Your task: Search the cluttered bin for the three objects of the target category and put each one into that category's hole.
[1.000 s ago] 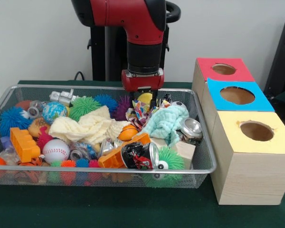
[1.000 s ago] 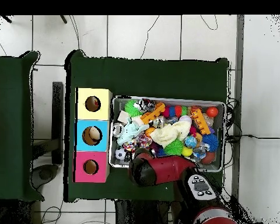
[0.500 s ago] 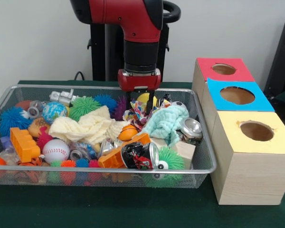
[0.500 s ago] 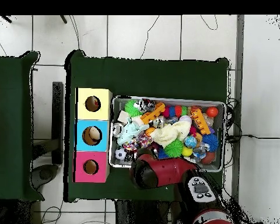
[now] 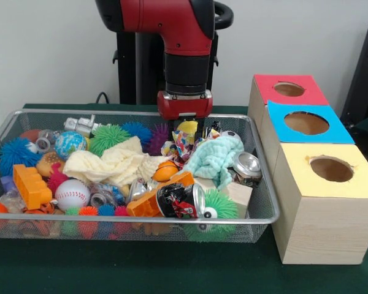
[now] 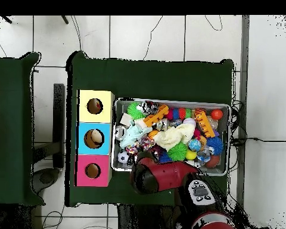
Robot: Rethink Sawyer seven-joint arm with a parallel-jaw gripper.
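Directly under the pincer [image 5: 184, 124], grip state unclear, lies a confetti cloth [image 5: 183, 142].

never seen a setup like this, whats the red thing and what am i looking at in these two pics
The red thing is a robot arm on a pedestal; its gripper reaches into a wire mesh bin full of toys, balls, cans and cloths. One picture faces the robot across the table; the other looks straight down. Just under the gripper lies a confetti-patterned cloth. I cannot tell whether it is gripped. Beside the bin stand three wooden boxes with round holes; the yellow-topped box is nearest the front camera.
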